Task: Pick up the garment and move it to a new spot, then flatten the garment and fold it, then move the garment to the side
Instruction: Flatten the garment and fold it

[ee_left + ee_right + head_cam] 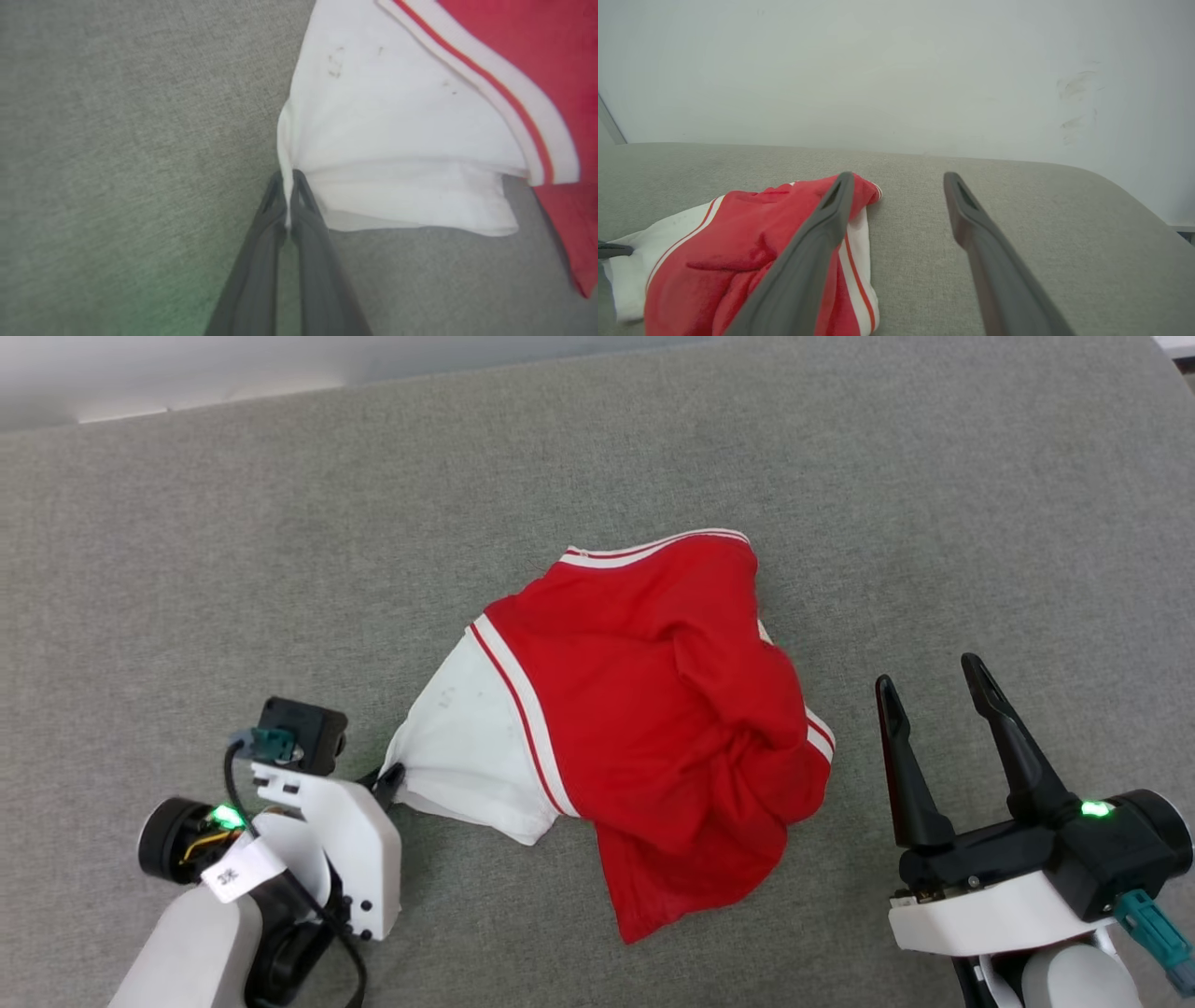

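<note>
Garment (644, 709): crumpled in a heap, inner folds and underside hidden. Cut off by top and right edges in left wrist view, soft with blur there. Cut by bottom edge in right wrist view, partly behind a finger (808, 261) of right gripper (899, 179).
Sleeve marks (334, 65): too faint to tell.
Left gripper (390, 780): mostly hidden behind own wrist plate (327, 831) in head view.

Head overhead, wrists low; garment (644, 709) common
</note>
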Available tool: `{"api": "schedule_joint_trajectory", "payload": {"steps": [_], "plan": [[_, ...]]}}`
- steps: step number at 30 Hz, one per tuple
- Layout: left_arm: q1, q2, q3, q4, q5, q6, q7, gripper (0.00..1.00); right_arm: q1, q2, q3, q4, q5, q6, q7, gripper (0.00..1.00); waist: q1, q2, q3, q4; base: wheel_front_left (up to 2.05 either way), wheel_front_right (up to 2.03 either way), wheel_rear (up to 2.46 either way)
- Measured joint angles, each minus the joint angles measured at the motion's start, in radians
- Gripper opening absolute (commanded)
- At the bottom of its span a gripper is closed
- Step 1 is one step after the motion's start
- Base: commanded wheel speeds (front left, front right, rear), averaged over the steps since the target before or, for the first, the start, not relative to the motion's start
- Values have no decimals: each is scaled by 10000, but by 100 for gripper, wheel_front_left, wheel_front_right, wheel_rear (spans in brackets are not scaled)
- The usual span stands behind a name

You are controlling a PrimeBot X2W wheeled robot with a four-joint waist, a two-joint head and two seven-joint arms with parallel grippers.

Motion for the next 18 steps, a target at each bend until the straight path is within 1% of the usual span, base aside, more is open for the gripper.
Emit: {"api": "schedule_joint_trajectory", "payload": {"steps": [3, 7, 13, 18], "plan": [[212, 29, 330, 88, -17, 176, -510, 0, 10, -4, -61, 65, -35, 0, 0, 100, -1, 0, -191, 100, 0, 0, 0], [395, 286, 970, 205, -209, 391, -940, 0, 29, 2, -73, 232, -42, 0, 0, 100, 0, 0, -479, 260, 0, 0, 0], [609, 525, 2013, -35, -182, 1060, -1946, 0, 119, 0, -44, 359, -31, 0, 0, 100, -1, 0, -833, 439, 0, 0, 0], [1141, 756, 2823, -15, -240, 1409, -2594, 0, 128, 0, -33, 401, -25, 0, 0, 100, -1, 0, -964, 483, 0, 0, 0]]}}
